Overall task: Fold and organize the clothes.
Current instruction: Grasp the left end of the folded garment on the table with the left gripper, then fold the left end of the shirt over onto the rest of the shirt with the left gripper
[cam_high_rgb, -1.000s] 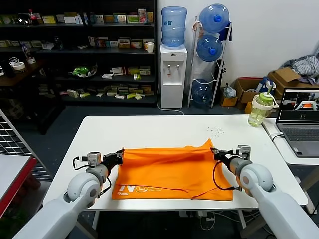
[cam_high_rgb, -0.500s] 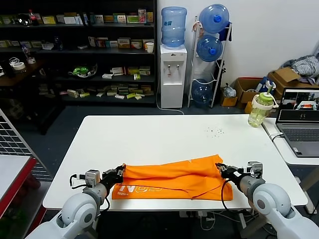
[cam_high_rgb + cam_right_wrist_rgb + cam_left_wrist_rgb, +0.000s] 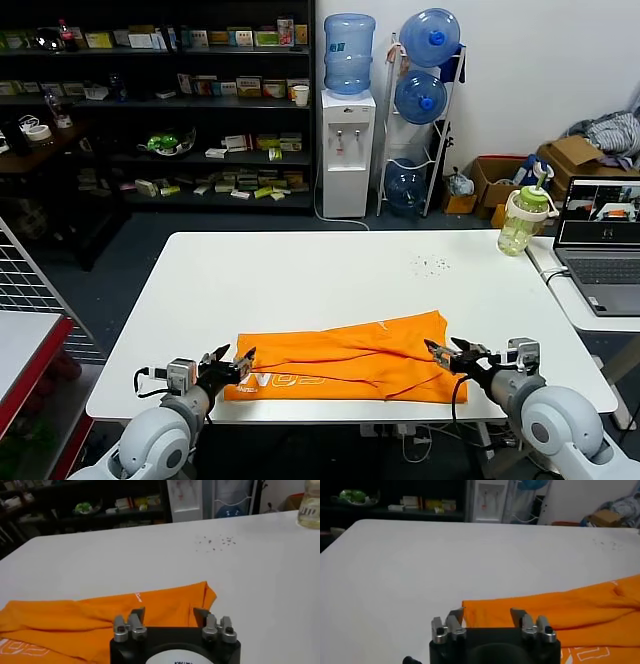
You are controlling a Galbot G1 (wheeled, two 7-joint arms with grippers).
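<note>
Your orange T-shirt (image 3: 345,357) lies folded on the table (image 3: 300,275) near its front edge, white lettering, maybe "N02", facing you. Left pincer (image 3: 232,362) and right pincer (image 3: 447,353) both spread open at its ends, gripping nothing. Greenish bottle (image 3: 523,221) far right.

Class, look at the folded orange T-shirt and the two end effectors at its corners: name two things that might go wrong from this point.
1. The orange T-shirt lies close to the table's near edge, so a stray tug might slide it off.
2. The left end effector and right end effector stand open right beside the cloth; a finger may snag a corner and undo the wrinkled, uneven top layer.
</note>
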